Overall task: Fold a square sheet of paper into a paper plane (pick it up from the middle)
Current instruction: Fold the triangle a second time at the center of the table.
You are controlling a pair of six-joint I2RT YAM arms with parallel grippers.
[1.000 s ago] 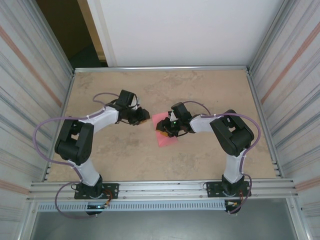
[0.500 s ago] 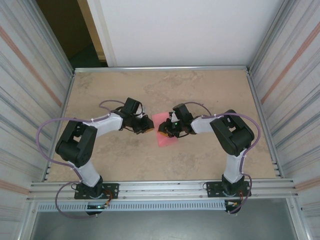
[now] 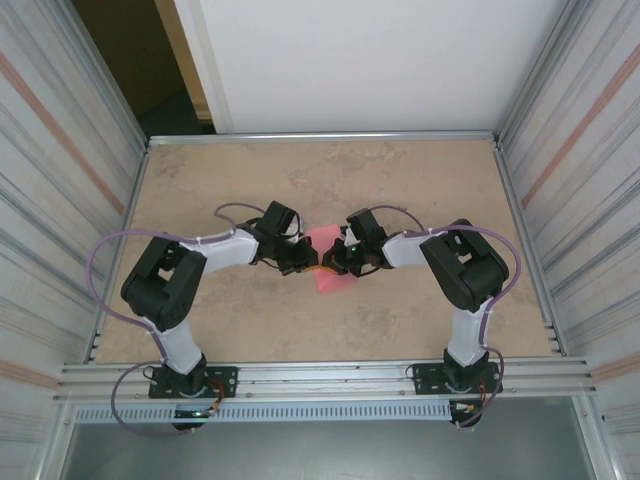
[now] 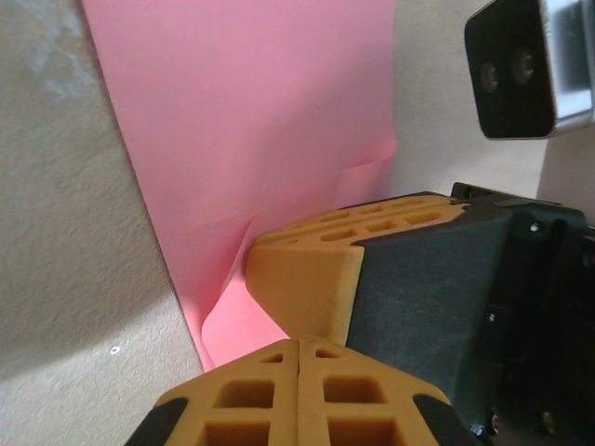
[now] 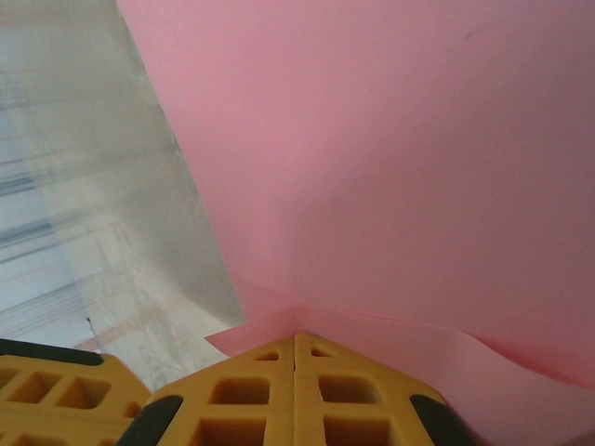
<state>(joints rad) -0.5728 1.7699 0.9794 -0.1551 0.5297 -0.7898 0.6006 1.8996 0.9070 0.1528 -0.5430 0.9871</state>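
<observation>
- The square sheet of paper is lying near the middle of the table, between the two arms, and both tools are meeting over it.
- The left gripper is reaching in from the left and the right gripper from the right. From above, their tips are sitting just beside each other on the pink-red sheet.
- In the left wrist view, the left gripper's orange fingers are pressing flat together with no gap. The sheet's near edge is curling up into a small lobe right at their tips (I cannot tell whether any paper is caught between them).
- In the same view, an orange finger of the right gripper is resting on the sheet, which is buckling slightly around it.
- In the right wrist view, the right gripper's jaws are clenching a raised fold of the sheet. The paper is creasing to a point at the seam and spreading out beyond it.
</observation>
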